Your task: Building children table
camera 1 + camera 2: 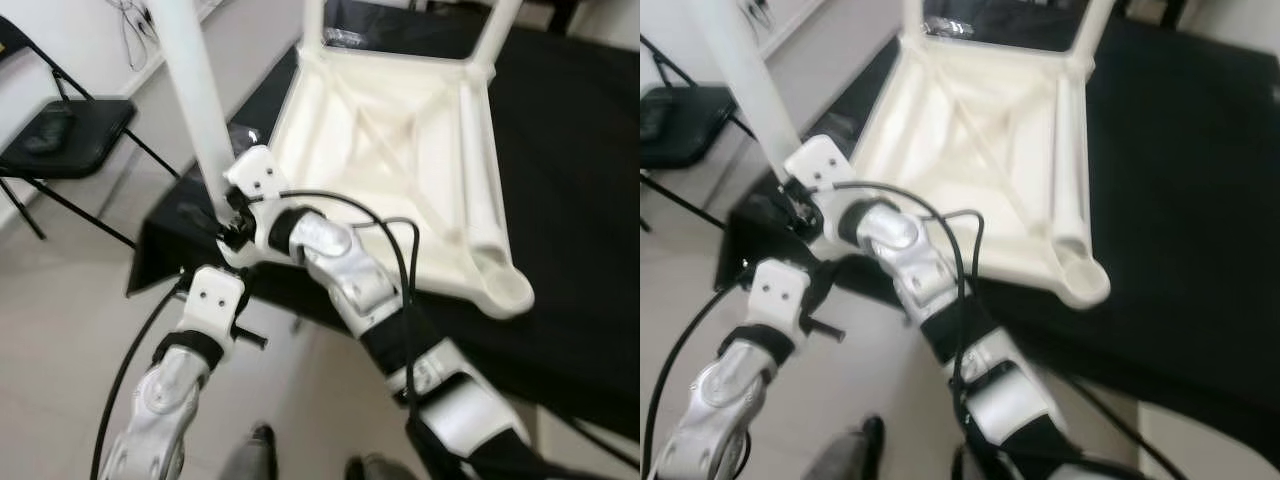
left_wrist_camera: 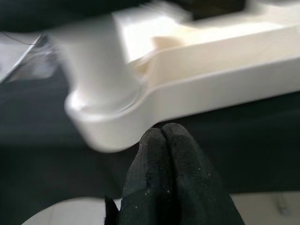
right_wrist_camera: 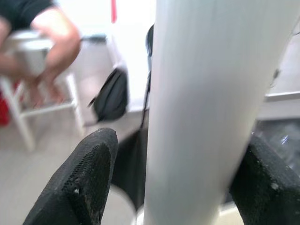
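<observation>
The white children's table point(image 1: 380, 150) lies upside down on a black cloth point(image 1: 580, 200). A white leg point(image 1: 200, 110) stands upright in its near-left corner socket point(image 2: 108, 117). My right arm crosses over to it, and my right gripper point(image 3: 183, 140) straddles the leg low down. One finger point(image 3: 82, 183) stands a little off the leg, so the gripper is open. My left gripper point(image 2: 162, 133) is shut on nothing, its tips just under that corner. Two more legs point(image 1: 495, 30) stand at the far corners. The right rim ends at a bare socket point(image 1: 505, 285).
A black folding chair point(image 1: 70, 130) stands on the floor to the left. The black cloth's near-left edge point(image 1: 150, 260) drops off below my arms. A seated person point(image 3: 47, 33) and a black bag point(image 3: 112, 93) are beyond the leg. Dark shoes point(image 1: 260, 450) are on the tiles below.
</observation>
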Robot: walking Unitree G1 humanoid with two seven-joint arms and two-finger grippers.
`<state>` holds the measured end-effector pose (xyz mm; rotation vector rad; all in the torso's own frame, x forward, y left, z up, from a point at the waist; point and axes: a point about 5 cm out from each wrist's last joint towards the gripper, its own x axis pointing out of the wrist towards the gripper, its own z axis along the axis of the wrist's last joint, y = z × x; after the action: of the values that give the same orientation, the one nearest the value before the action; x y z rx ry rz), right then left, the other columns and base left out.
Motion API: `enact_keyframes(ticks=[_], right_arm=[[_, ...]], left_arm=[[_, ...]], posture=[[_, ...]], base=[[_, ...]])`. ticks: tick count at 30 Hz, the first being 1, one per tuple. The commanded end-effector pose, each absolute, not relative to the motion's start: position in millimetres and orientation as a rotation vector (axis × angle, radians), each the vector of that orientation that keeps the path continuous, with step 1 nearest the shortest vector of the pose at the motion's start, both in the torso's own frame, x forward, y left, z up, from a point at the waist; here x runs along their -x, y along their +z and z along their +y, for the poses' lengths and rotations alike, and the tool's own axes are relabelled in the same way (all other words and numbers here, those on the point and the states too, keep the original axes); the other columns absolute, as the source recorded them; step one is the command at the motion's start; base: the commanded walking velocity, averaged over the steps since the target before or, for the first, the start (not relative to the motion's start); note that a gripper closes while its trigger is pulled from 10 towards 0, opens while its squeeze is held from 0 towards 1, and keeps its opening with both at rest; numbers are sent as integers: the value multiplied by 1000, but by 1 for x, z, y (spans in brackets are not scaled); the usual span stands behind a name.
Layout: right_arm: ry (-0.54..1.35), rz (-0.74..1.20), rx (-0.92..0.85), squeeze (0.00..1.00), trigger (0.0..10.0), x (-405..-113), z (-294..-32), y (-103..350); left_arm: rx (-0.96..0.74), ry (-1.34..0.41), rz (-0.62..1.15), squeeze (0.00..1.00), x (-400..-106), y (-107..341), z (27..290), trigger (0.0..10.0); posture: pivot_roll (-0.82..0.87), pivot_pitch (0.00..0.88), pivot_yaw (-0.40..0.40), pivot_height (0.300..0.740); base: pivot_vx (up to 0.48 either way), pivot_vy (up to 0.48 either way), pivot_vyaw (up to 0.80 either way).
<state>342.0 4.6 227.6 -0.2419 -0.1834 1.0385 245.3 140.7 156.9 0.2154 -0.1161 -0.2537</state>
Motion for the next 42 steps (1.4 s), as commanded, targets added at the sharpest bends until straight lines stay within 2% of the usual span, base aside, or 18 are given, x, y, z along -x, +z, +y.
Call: enact_keyframes(ticks=[1,5,8,10,17,26,35,36,37,38,39,40,42], right_arm=[[1130,-177,291,0,10000,-342,-11,224],[1145,-104,486,0,10000,-355,-49,218],[1136,-76,517,0,10000,-358,-55,217],[1108,-3,671,0,10000,-367,-75,213],[1169,117,756,0,10000,-372,-109,223],[1369,155,721,0,10000,-365,-123,241],[1380,251,815,0,10000,-366,-121,225],[1340,283,848,0,8157,-368,-120,216],[1340,283,848,0,8157,-368,-120,216],[1285,307,875,0,3882,-371,-119,208],[1285,307,875,0,3882,-371,-119,208],[1216,323,903,0,0,-375,-120,202],[1170,331,919,0,0,-378,-120,199]], left_arm=[[-231,-246,-91,0,-243,152,145,10000],[-238,-245,-91,0,-243,151,145,10000],[-240,-245,-91,0,-243,151,145,10000],[-245,-246,-90,0,-243,151,145,10000],[-248,-251,-86,0,-242,150,143,10000],[-246,-248,-82,0,-241,149,143,10000],[-246,-246,-83,0,-241,149,143,10000],[-246,-244,-83,0,-241,149,143,10000],[-246,-244,-83,0,-241,149,143,10000],[-245,-243,-83,0,-241,149,143,10000],[-245,-243,-83,0,-241,149,143,10000],[-245,-243,-84,0,-241,149,143,10000],[-245,-242,-84,0,-241,149,143,10000]], posture=[[114,240,-106,740],[119,234,-103,740],[119,233,-103,740],[120,227,-104,740],[119,225,-110,740],[120,229,-113,740],[119,231,-112,740],[119,232,-111,740],[119,232,-111,740],[119,233,-111,740],[119,233,-111,740],[119,234,-111,740],[119,234,-111,740]], base=[[0,0,0],[0,0,0],[0,0,0],[0,0,0],[0,0,0],[0,0,0],[0,0,0],[0,0,0],[0,0,0],[0,0,0],[0,0,0],[0,0,0],[0,0,0]])
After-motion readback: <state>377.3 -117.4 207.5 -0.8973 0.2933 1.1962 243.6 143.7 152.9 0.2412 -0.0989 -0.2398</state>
